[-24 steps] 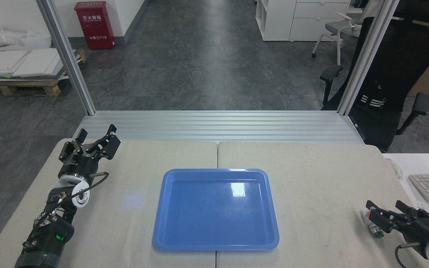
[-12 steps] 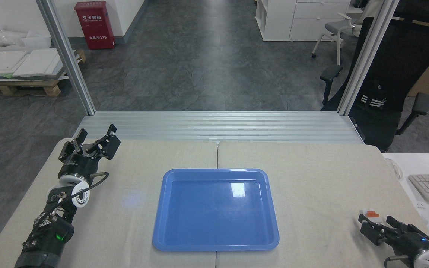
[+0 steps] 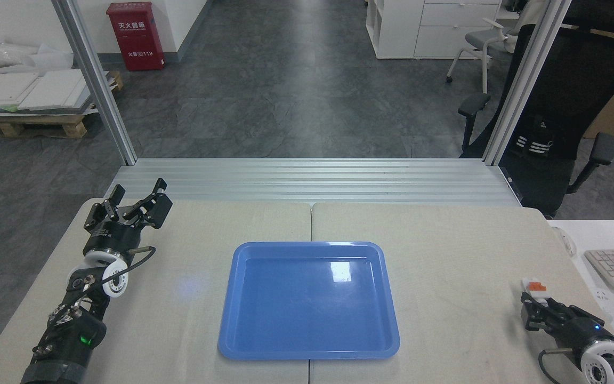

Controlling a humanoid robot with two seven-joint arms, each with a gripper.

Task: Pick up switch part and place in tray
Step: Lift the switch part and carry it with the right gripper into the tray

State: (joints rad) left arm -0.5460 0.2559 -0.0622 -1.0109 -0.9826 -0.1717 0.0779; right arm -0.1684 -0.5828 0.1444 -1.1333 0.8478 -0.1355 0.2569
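Switch part point(image 3: 534, 288) sits at the lower right of the frame, held just above the cloth, well apart from the tray point(image 3: 308, 300). Only its white body and orange block show; the rest is hidden behind the right gripper point(image 3: 533, 311), whose dark fingers close around its near end. It looks like a grasp. The left gripper point(image 3: 135, 205) rests at the upper left of the table with its fingers spread and nothing between them.

To do this step well, the grip should be firm on the body rather than on the tip alone, since a small part can pivot or slip out. I would then lift further straight up, carry it left over the raised rim, lower it onto the blue floor, and only then let go.
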